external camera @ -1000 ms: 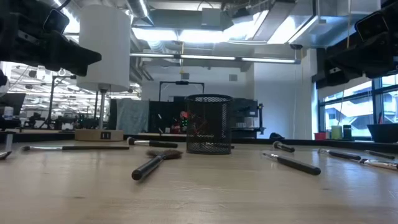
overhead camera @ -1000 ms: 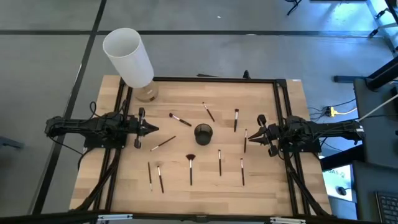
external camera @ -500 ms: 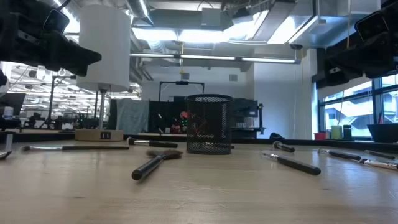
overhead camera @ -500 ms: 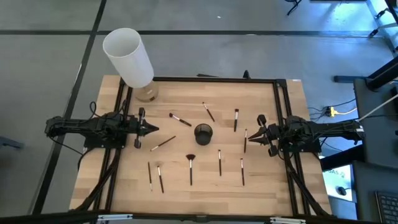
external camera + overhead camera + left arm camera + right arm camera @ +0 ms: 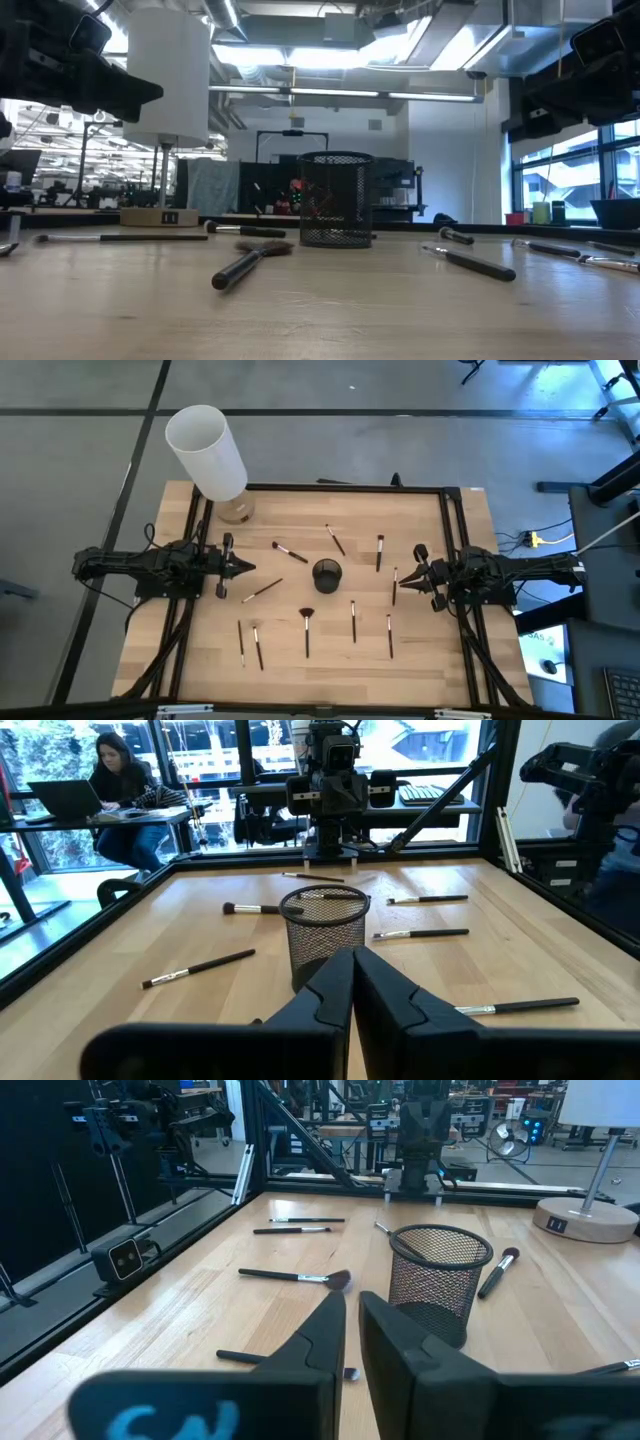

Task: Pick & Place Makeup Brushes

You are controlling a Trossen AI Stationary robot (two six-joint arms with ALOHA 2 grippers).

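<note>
Where the pale wooden table (image 5: 300, 510) is edged by a black frame, the makeup brushes (image 5: 306, 628) are seen scattered flat around a black mesh cup (image 5: 326, 572) near its middle. A white lamp (image 5: 206, 452) is stood at the far left corner. The left gripper (image 5: 245, 568) is held at the left edge with its jaws clenched on nothing; the right gripper (image 5: 407, 578) is held at the right edge, jaws nearly together, grasping nothing. Grey floor surrounds the table. A person (image 5: 120, 785) is seated at a laptop (image 5: 62, 798) by windows beyond.
</note>
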